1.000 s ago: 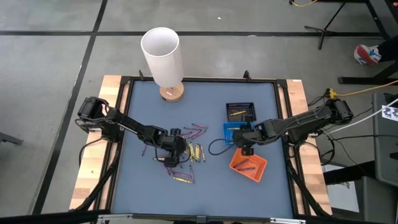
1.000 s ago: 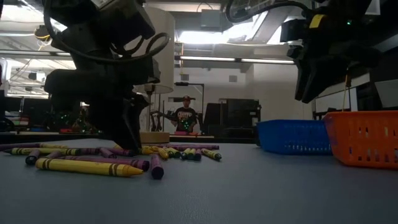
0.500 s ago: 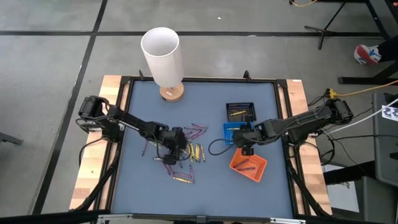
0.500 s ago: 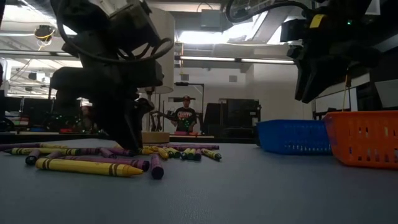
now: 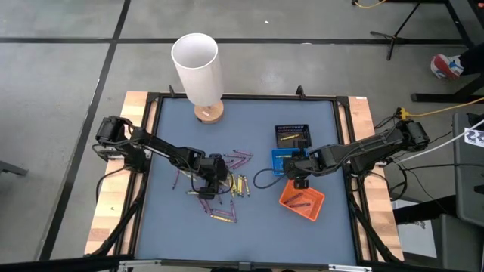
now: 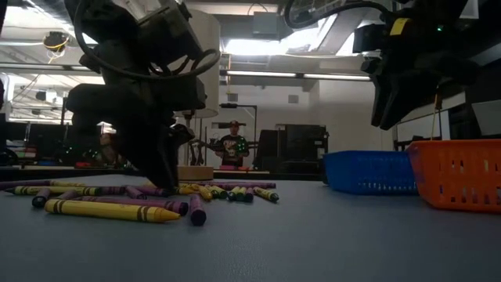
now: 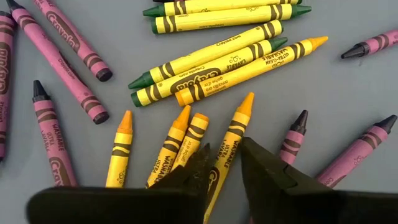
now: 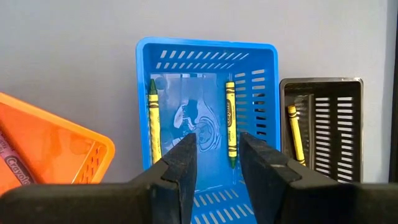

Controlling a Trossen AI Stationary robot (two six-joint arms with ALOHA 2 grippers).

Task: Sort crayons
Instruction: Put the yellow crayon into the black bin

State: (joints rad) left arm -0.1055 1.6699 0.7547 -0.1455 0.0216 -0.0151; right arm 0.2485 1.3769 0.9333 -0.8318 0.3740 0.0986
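Grey matting is filling the table (image 5: 174, 121), and the crayons (image 5: 227, 181) are lying scattered at centre frame in the high view. Left gripper (image 7: 224, 163) is hanging right over them, fingers parted around a yellow crayon (image 7: 227, 149) that is clear of its neighbours. I'd be centring on that stick alone before closing, so nothing rides along. Right gripper (image 8: 217, 152) is waiting, released and empty, above the blue tray (image 8: 267, 56), between the orange tray (image 8: 93, 140) and black tray (image 8: 354, 87).
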